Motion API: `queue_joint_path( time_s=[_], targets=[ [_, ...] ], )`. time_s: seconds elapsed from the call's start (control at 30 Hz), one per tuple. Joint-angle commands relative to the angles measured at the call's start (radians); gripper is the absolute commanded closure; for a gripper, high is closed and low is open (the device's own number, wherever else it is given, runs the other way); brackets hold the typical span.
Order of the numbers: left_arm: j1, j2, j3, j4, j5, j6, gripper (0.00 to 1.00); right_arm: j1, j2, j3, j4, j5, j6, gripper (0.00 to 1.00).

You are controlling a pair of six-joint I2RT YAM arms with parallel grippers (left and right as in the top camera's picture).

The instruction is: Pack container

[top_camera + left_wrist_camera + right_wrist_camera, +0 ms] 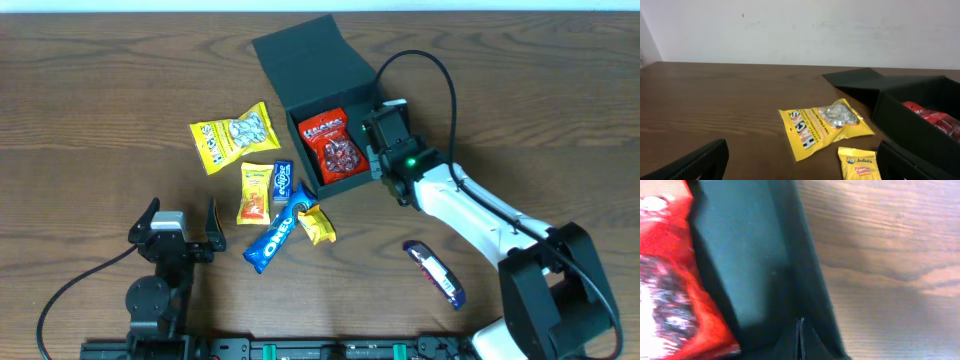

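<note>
The container (345,182) is a dark cardboard box with its flap lid open toward the back. A red snack packet (335,145) lies inside it. My right gripper (374,142) is at the box's right wall. In the right wrist view its fingers (800,330) are shut together against the dark wall (740,255), with the red packet (670,270) at the left. My left gripper (181,210) is open and empty near the table's front left. Its view (802,165) shows the box (905,125) at the right.
Left of the box lie a yellow Hacks packet (235,137), a yellow Julie's packet (256,192), a small blue packet (282,180), a blue Oreo pack (275,237) and a small yellow sweet (318,225). A dark purple bar (436,273) lies at the front right.
</note>
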Motion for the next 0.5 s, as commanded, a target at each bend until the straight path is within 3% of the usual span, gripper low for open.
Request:
queue_joint_path(
  time_s=[0.0, 0.27, 0.47],
  targets=[
    [-0.002, -0.006, -0.017, -0.043, -0.01, -0.004, 0.05, -0.013, -0.006, -0.003, -0.03, 0.04, 0.002, 0.99],
    [-0.002, -0.006, -0.017, -0.043, -0.01, -0.004, 0.05, 0.032, -0.006, -0.003, -0.164, -0.04, 0.111, 0.99],
    [-0.002, -0.006, -0.017, -0.043, -0.011, -0.004, 0.05, 0.067, -0.006, -0.002, -0.151, -0.174, 0.166, 0.99]
  ],
)
